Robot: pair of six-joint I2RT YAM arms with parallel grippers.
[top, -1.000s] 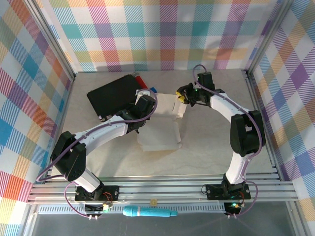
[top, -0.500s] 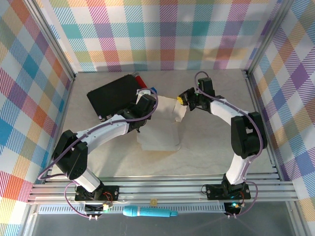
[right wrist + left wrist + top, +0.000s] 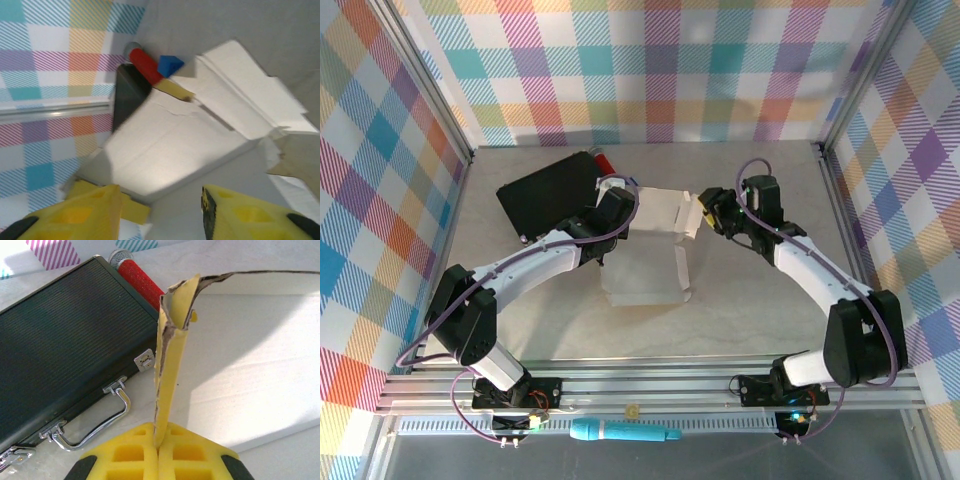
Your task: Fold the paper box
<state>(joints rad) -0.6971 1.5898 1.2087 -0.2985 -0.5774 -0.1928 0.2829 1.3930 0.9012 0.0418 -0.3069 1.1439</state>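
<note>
The paper box lies open mid-table, pale side up, with its far flaps spread flat. My left gripper sits at the box's left edge. In the left wrist view the left gripper is shut on an upright yellow flap of the paper box. My right gripper hovers just right of the box's far right corner. In the right wrist view the right gripper stands open with nothing between its fingers, and the paper box lies beyond them.
A black case with a metal handle lies just left of the box. A red cylinder and a small blue block lie at the case's far right corner. Checkered walls enclose the table.
My right gripper opened, let go of the right flap and drew back to the right. The flap, folded over before, has dropped back outwards. The left gripper keeps its grip.
</note>
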